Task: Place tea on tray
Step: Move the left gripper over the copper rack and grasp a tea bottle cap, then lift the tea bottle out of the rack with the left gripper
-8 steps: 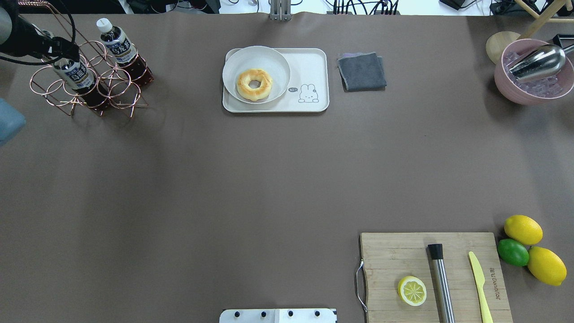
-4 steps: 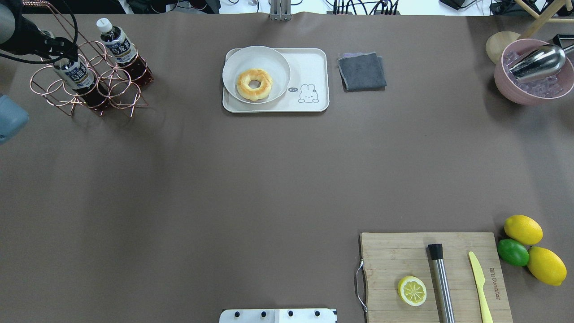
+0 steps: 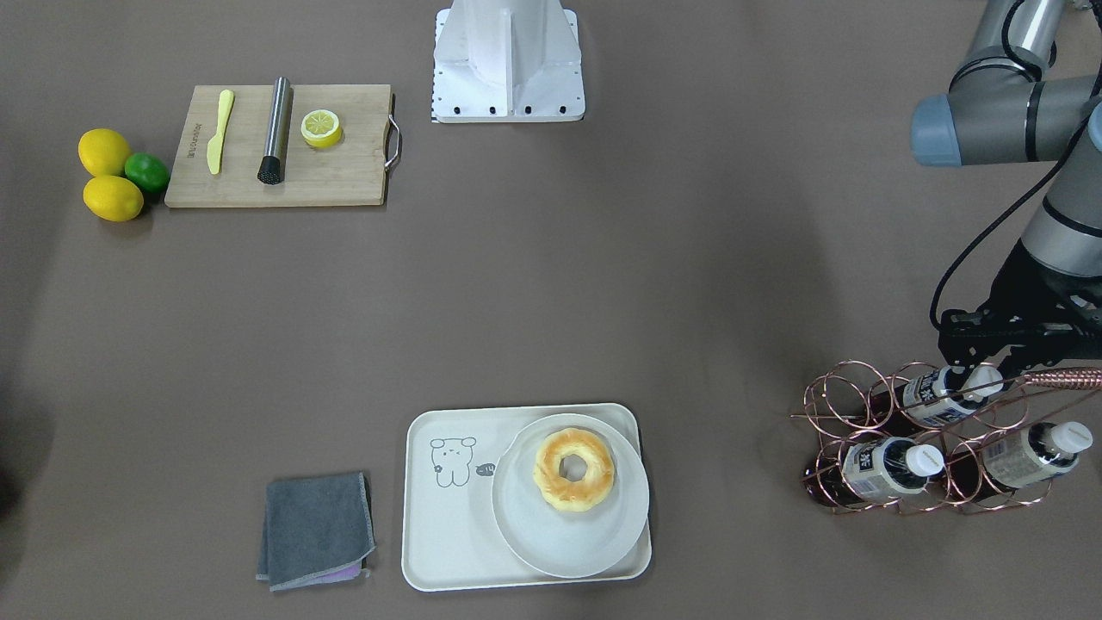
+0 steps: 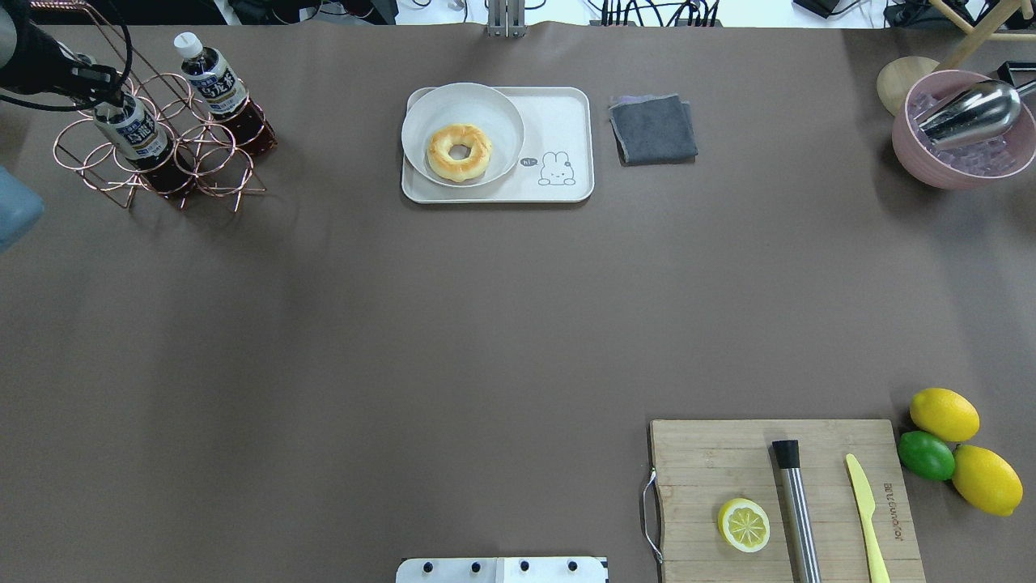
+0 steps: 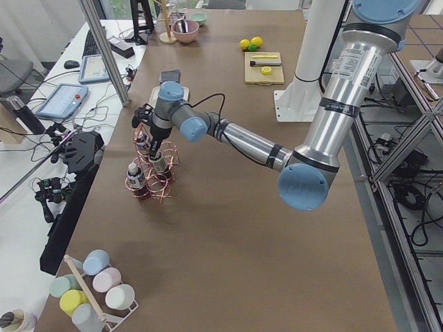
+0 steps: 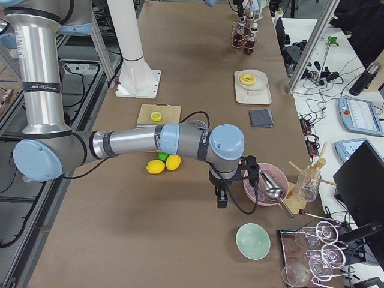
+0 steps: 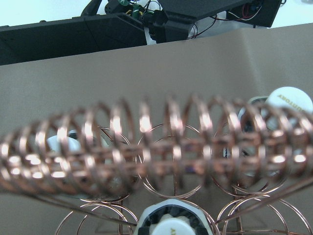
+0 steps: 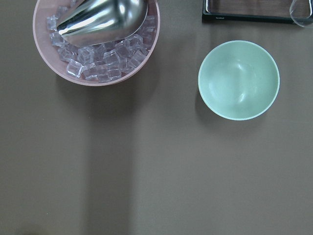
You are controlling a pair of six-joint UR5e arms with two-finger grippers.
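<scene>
Three tea bottles lie in a copper wire rack (image 3: pixel 848 405) at the table's far left. My left gripper (image 3: pixel 983 368) is shut on the neck of the upper tea bottle (image 3: pixel 934 400), whose label shows in the overhead view (image 4: pixel 129 129). Its white cap (image 7: pixel 171 224) fills the bottom of the left wrist view. The two other bottles (image 3: pixel 887 465) (image 3: pixel 1024 452) rest in lower rings. The cream tray (image 4: pixel 562 113) with its cartoon stands at the far middle. My right gripper (image 6: pixel 221 201) shows only in the exterior right view, so I cannot tell its state.
A round white plate (image 4: pixel 441 105) with a donut (image 4: pixel 459 151) takes the tray's left half. A grey cloth (image 4: pixel 652 128) lies right of the tray. A pink ice bowl (image 4: pixel 959 138), a cutting board (image 4: pixel 712 453) and lemons (image 4: pixel 943 413) are on the right.
My left gripper has just closed, and the held bottle is still in its ring. The rack has not shifted.
</scene>
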